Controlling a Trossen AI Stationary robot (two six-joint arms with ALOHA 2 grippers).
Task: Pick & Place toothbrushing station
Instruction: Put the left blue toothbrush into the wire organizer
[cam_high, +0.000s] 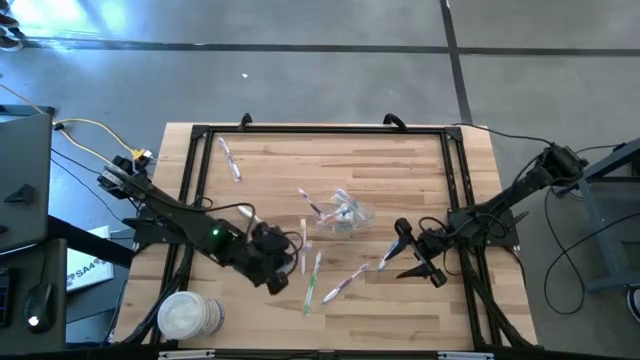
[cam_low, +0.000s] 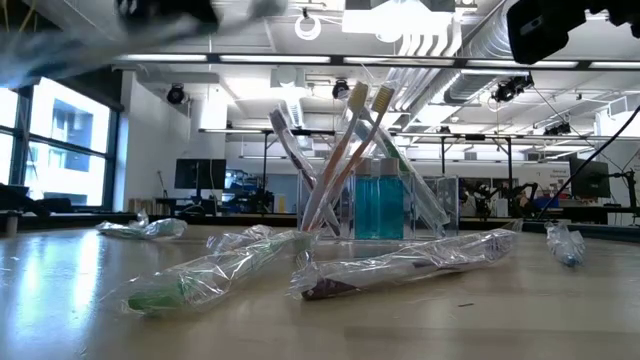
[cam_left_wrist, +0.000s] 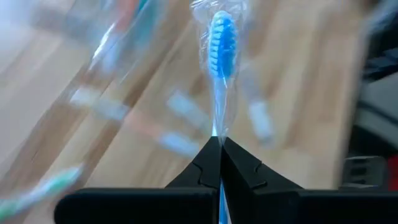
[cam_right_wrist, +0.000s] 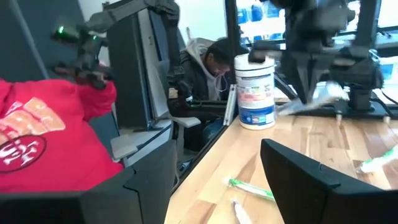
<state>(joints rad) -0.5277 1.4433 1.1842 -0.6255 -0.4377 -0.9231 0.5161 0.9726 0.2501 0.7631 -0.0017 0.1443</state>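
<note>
A small transparent container stands mid-table with several toothbrushes upright in it. More wrapped toothbrushes lie flat on the wood around it. My left gripper is above the table, left of the container, shut on a blue toothbrush in a clear wrapper. My right gripper hovers to the right of the container, open, with nothing between its fingers. My left gripper pinches the wrapped blue toothbrush's shaft between its two fingertips, below the bristle head. The brush runs on along the fingers and away from them, its head farthest out. It is lifted clear of the table, wrapper and all.
A white wipes canister stands at the near left corner. A black frame runs round the table top. People sit or stand beyond the table's left side. Bare wood lies along the far edge.
</note>
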